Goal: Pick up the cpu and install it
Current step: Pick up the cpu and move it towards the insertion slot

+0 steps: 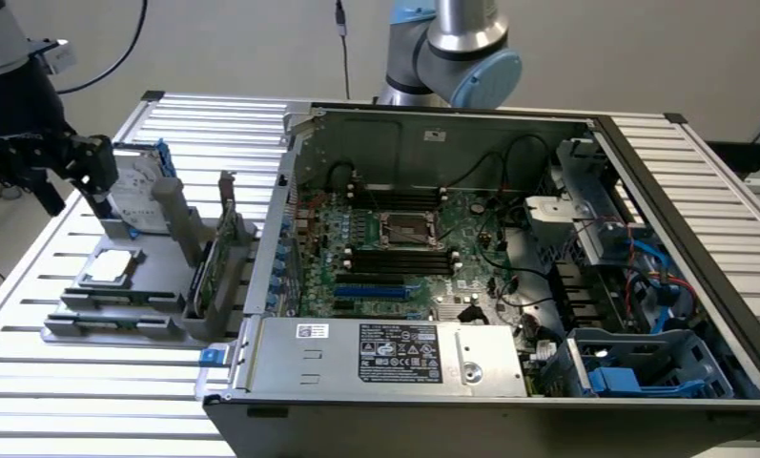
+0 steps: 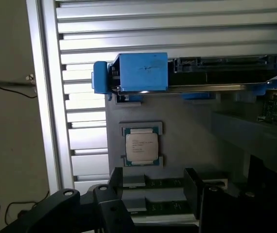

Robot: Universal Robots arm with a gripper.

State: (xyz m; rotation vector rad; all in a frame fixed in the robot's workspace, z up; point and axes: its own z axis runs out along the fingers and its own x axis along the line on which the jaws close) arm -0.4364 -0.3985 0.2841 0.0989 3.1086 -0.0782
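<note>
cpu point(image 1: 110, 267) flat, lid up, square in tray point(image 1: 151, 286); fingers point(image 1: 100, 181) spread, empty, nearby.

arm point(image 1: 454, 55): joint at rear centre, wrist at the exterior view's left
pincer point(image 1: 71, 181): pointing down, jaws wide apart, empty

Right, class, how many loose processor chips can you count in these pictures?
1. The processor chip lies flat in a recess of the grey tray, on the exterior view's left of the open computer case. Others could be hidden inside the case.
</note>
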